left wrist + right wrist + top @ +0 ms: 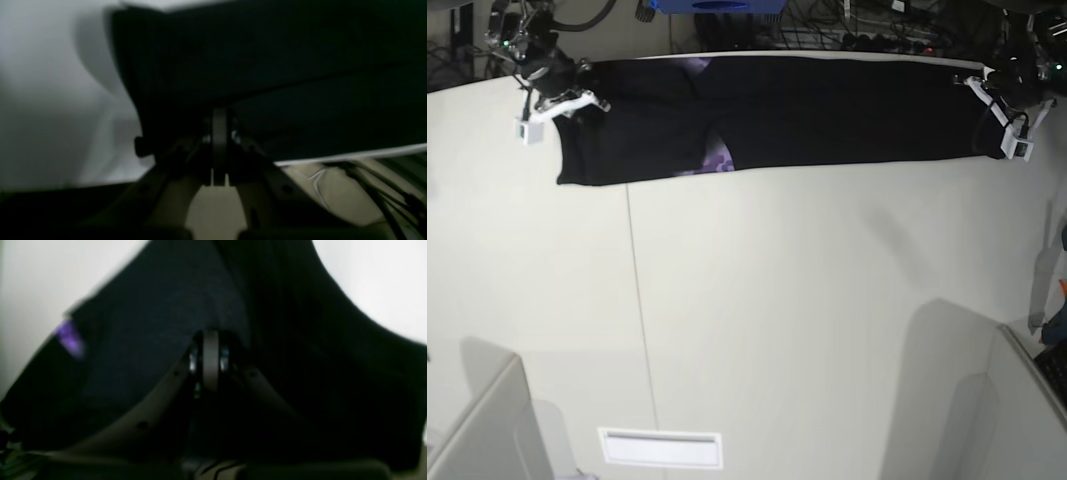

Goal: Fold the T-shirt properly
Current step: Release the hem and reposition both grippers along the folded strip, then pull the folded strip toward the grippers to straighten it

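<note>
The black T-shirt [827, 110] is held up stretched as a long folded band over the far edge of the white table [777, 300]. A bit of its purple print [717, 160] peeks out near the middle left. My left gripper [983, 90] is at the band's right end, shut on the black cloth [267, 66]; its closed fingers [219, 123] show in the left wrist view. My right gripper [585, 100] is at the band's left end, shut on the cloth [150, 323]; its closed fingers [210, 353] pinch fabric, with a purple patch [68, 338] to the left.
A seam [639, 320] runs down the table left of centre. A white rectangular plate [660, 447] lies near the front edge. Grey panels stand at the front left [487, 430] and front right [1017, 400]. Cables and a blue box [717, 5] sit behind the table.
</note>
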Available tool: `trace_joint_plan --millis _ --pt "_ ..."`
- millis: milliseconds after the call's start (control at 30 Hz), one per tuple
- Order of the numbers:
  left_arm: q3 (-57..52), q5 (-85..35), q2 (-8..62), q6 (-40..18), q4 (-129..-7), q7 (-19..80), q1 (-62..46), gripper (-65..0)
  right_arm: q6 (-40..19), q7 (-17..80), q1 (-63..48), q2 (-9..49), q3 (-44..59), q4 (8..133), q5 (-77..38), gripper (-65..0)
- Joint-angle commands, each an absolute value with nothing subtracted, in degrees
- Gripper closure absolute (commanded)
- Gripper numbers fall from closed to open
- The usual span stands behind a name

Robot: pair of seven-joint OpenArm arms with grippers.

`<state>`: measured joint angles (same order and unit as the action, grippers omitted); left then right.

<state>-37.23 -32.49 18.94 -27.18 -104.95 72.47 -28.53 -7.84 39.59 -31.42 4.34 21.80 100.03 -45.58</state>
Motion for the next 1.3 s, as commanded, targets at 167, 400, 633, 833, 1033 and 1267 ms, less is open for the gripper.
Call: trace_joint_plan --millis 167,400,633,833,1033,1267 --pt "-32.0 -18.9 14.6 -27.3 -98.0 72.2 -21.8 0.0 -8.0 38.9 -27.0 5.6 22.3 94.0 -45.4 0.0" --pt "-29.0 -16.0 12.3 -26.5 -95.7 72.7 -12.0 0.0 -8.0 38.9 -17.2 6.6 22.5 86.1 -37.8 0.0" --pt "-23.0 -16.1 11.1 -21.1 -94.2 72.7 -4.8 0.0 -8.0 38.5 -8.0 8.6 22.5 76.5 -36.6 0.0" --pt "-21.6 -16.6 10.9 -19.2 -93.5 72.5 -1.6 0.0 -8.0 38.8 -6.4 8.7 22.5 77.0 -36.6 0.0" --pt "-21.8 -16.7 11.3 -19.5 -95.1 72.6 -0.2 0.0 -8.0 38.8 -7.7 8.4 22.5 83.7 -36.7 0.0" --pt "-24.7 -16.7 11.5 -19.6 -102.2 72.7 -0.1 0.0 -8.0 38.9 -9.3 8.4 22.2 93.8 -36.9 0.0"
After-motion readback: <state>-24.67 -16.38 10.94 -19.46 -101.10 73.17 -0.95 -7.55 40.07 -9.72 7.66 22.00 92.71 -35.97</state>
